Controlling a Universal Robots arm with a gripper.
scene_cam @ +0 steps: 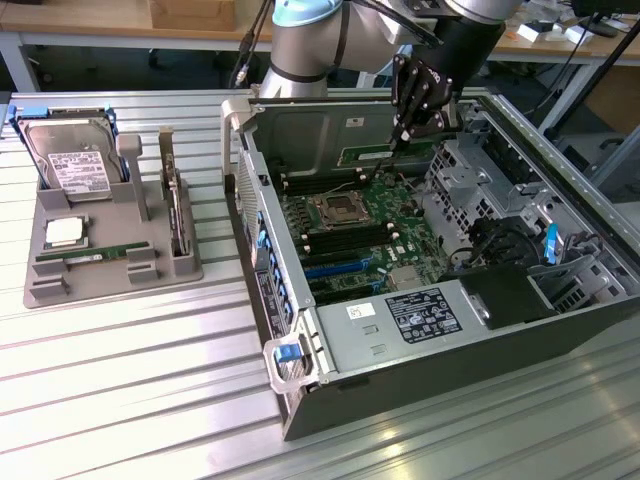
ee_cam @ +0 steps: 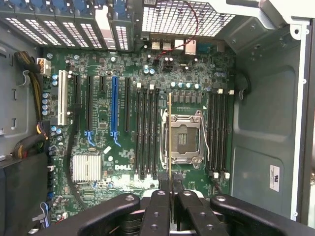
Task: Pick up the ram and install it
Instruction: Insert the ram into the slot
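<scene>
The worktop (scene_cam: 120, 400), a ribbed metal surface, carries two main bodies: an open computer case (scene_cam: 430, 300) lying on its side towards the exterior view's right, and a grey parts holder (scene_cam: 110, 250) towards that view's left. The case lies with its open side up, which exposes the motherboard (scene_cam: 350, 235) from above. The holder keeps the loose components apart in their own recesses: a hard drive (scene_cam: 70, 160) propped at the back, a square processor chip (scene_cam: 65, 232) laid flat in front of it, and a second ram stick (scene_cam: 85, 257) lying in a long slot, where it is easy to reach.

The robot arm (scene_cam: 310, 40) reaches down into the case from behind. Its gripper (ee_cam: 170, 189) hangs over the motherboard with the jaws pressed together on the ram (ee_cam: 170, 137), pinching the stick near its middle. In the wrist view the ram appears edge-on, a thin line running between the black memory slots (ee_cam: 147, 132) and the empty processor socket (ee_cam: 186, 137). Held on edge and parallel to the slots, the stick appears oriented for insertion; whether it touches the board cannot be told.
</scene>
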